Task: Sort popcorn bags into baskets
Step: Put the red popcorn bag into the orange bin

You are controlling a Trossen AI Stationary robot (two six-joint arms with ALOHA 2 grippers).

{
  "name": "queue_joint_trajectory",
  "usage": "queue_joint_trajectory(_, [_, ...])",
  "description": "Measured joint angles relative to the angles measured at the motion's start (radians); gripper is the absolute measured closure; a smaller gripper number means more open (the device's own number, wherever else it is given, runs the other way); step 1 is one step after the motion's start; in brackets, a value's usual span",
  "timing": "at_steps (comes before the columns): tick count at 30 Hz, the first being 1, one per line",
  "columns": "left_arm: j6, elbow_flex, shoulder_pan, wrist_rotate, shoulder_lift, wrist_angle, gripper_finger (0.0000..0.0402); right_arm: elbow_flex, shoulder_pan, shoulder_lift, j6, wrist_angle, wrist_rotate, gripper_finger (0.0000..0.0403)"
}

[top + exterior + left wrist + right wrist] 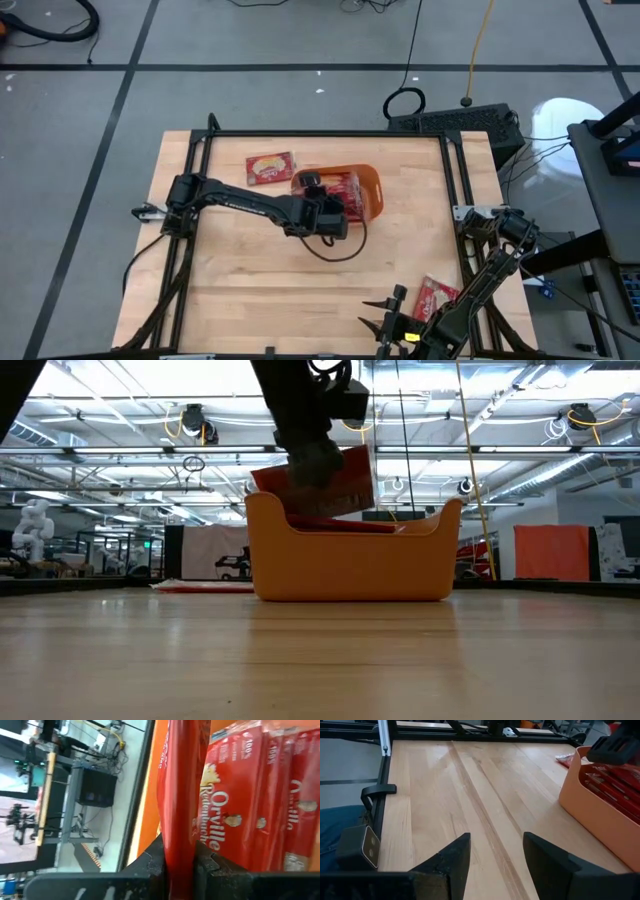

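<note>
Left claw [180,862] grips popcorn bag [177,795] over orange bin [350,565] — right claw [492,852] open, idle nr table edge.

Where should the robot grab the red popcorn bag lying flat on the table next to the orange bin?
Probably by one short white edge, coming straight down from above. The flat red rectangular popcorn packet lies face-up on the wooden table, beside the orange plastic bin, so only its thin edges offer the fingers a pinch. Its far side is open, away from the bin.
</note>
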Motion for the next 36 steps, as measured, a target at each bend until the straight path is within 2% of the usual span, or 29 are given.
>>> queue_joint_trajectory(9, [-0.013,0.0,0.03,0.031,0.0,0.024,0.0263,0.0,0.0,0.0,-0.002,0.002,0.0,0.0229])
queue_joint_trajectory(16, [-0.046,-0.001,0.036,0.124,0.0,0.11,0.0188,0.0,0.0,0.0,-0.012,0.004,-0.001,0.0229])
queue_joint_trajectory(21, [0.016,-0.001,0.044,0.151,0.0,0.134,0.0152,0.0,0.0,0.0,-0.012,0.008,-0.001,0.0229])
queue_joint_trajectory(24, [-0.011,-0.001,0.063,0.193,0.0,0.121,0.0139,0.0,0.0,0.0,-0.013,0.01,-0.001,0.0229])
queue_joint_trajectory(29, [-0.027,-0.001,0.077,0.204,0.0,0.044,0.0133,0.0,0.0,0.0,-0.013,0.014,-0.001,0.0229])
queue_joint_trajectory(32, [-0.027,0.0,0.067,0.203,-0.008,0.0,0.014,0.0,0.0,0.0,-0.013,0.014,-0.001,0.0229])
queue_joint_trajectory(36, [-0.021,0.0,0.035,0.148,-0.054,-0.028,0.0159,0.0,0.0,0.0,-0.016,0.014,-0.001,0.0229])
